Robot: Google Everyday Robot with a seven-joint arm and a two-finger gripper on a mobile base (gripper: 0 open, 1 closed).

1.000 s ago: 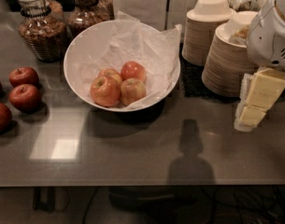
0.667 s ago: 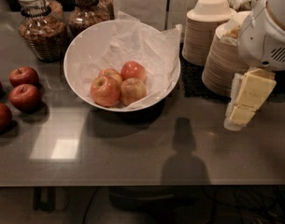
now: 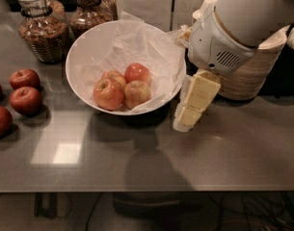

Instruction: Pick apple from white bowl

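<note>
The white bowl [image 3: 73, 83], lined with crinkled white paper, stands at the middle back of the dark table. It holds several apples. The palest apple [image 3: 137, 94], yellow-green with a light blush, lies at the front right of the pile, beside a redder one [image 3: 107, 93] and in front of another [image 3: 137, 72]. My gripper [image 3: 189, 113], cream-coloured under a large white arm housing [image 3: 223, 47], hangs just outside the bowl's right rim, well above the table. It holds nothing that I can see.
Several dark red apples [image 3: 26, 100] lie on the table at the left. Two glass jars [image 3: 41, 29] of brown food stand behind the bowl at the left. A stack of beige disposable bowls [image 3: 252, 73] stands at the right, partly behind my arm.
My arm and gripper have moved left, from in front of the stacked bowls to right beside the white bowl's rim. The apples have not moved.
</note>
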